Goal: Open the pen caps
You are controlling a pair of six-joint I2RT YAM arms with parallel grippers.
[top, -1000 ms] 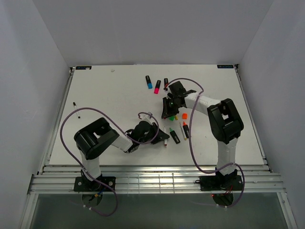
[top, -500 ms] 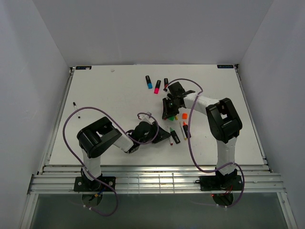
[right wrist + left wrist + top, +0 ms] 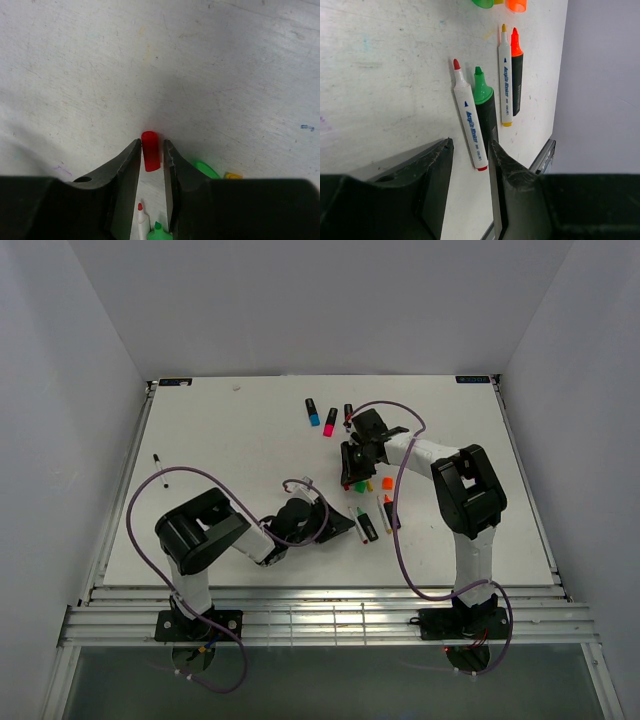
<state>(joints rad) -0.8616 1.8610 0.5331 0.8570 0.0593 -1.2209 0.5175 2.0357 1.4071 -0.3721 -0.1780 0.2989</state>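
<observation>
My right gripper (image 3: 352, 478) is opening around a small red pen cap (image 3: 150, 150); its jaws stand close on either side in the right wrist view (image 3: 151, 146). My left gripper (image 3: 343, 525) is open and empty (image 3: 471, 146). Just past its fingertips lies an uncapped white pen with a red tip (image 3: 469, 120), beside an uncapped green marker (image 3: 485, 107). A yellow-tipped white pen (image 3: 505, 75) and an orange-tipped marker (image 3: 517, 75) lie further on. Loose green (image 3: 360, 486), yellow (image 3: 369, 485) and orange caps (image 3: 386, 483) lie by the right gripper.
Capped markers with a blue cap (image 3: 312, 413), a pink cap (image 3: 330, 422) and a third (image 3: 348, 414) lie at the back. A thin capped pen (image 3: 160, 470) lies far left. The table's front edge (image 3: 547, 150) is close to the left gripper.
My left gripper let go of the white red-tipped pen beside the green marker and stayed close to it. My right gripper has hardly moved.
</observation>
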